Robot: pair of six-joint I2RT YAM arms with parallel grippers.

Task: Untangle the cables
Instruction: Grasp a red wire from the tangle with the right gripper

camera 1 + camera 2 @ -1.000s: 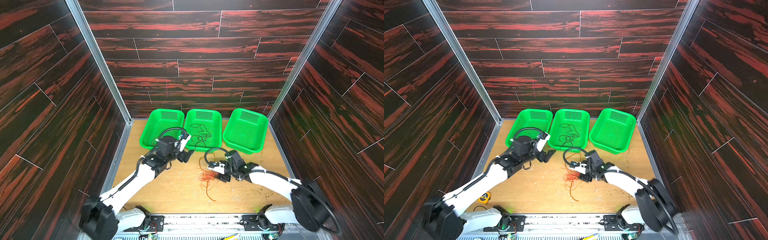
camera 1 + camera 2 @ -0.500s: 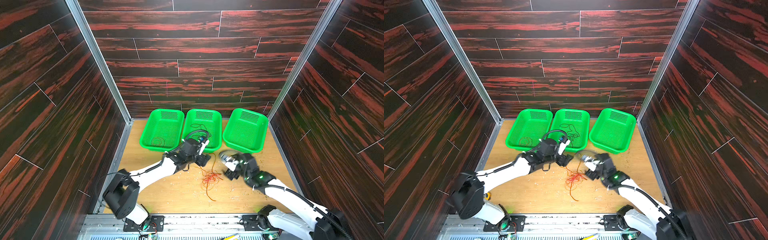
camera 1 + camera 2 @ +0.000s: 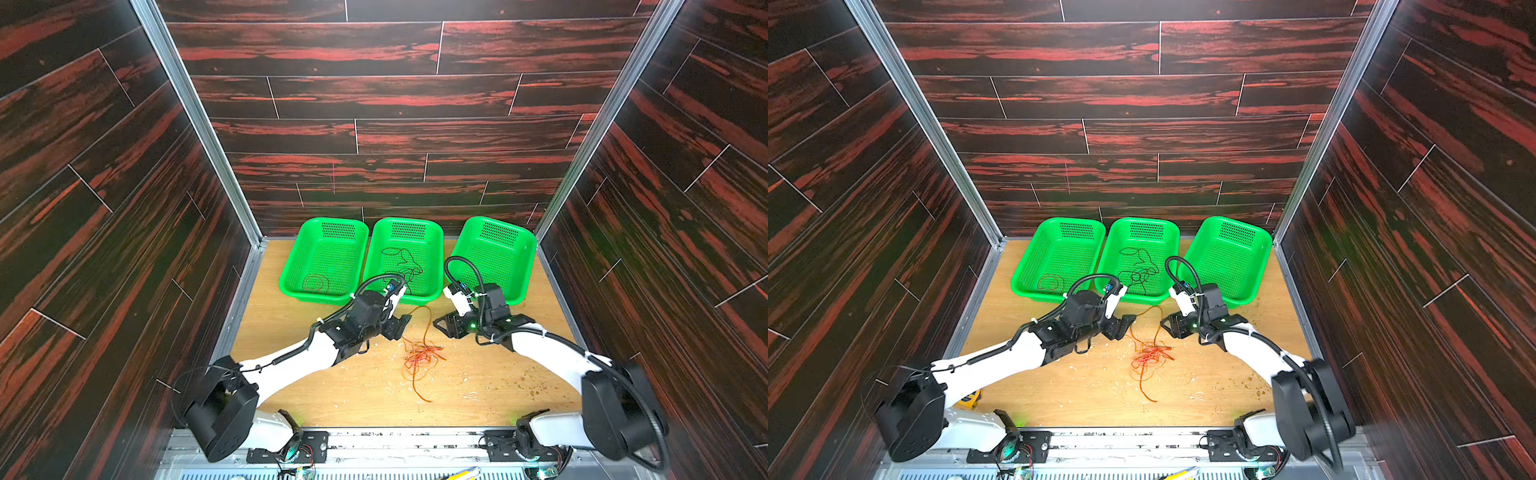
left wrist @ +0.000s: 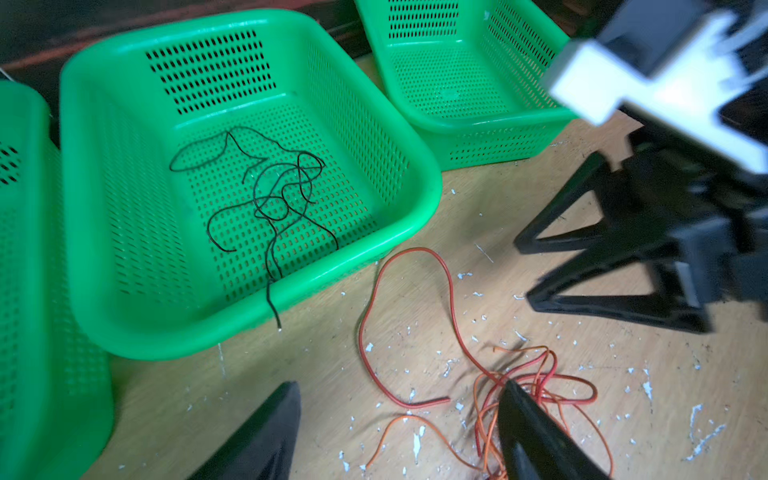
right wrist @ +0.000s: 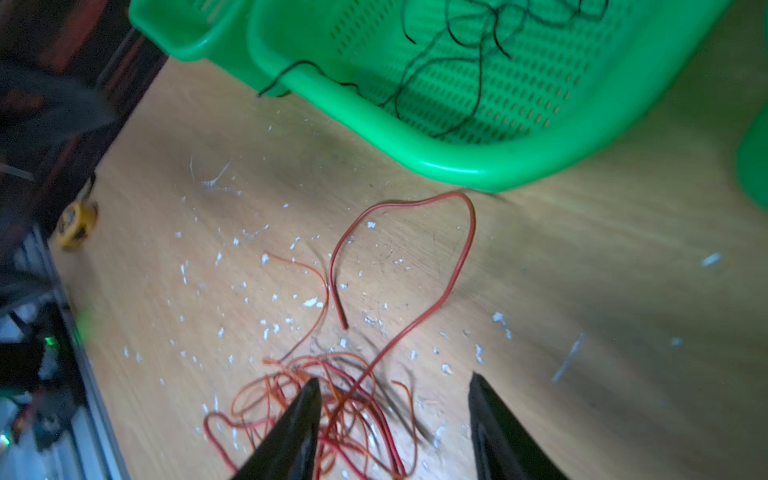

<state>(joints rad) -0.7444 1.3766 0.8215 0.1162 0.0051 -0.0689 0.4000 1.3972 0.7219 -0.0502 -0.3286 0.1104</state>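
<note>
A tangle of red and orange cables lies on the wooden table, with a red loop reaching toward the baskets. A black cable lies curled in the middle green basket, one end hanging over its front rim. A thin reddish loop lies in the left basket. My left gripper is open just left of the tangle. My right gripper is open just right of it. Neither holds anything.
The right green basket holds nothing. A small yellow object lies at the table's front left by the left arm's base. White flecks litter the wood. Dark panel walls close in both sides and the back.
My left gripper has moved from the left basket's front edge to beside the tangle, and a reddish loop now shows in that basket. My right gripper's jaws have narrowed.
</note>
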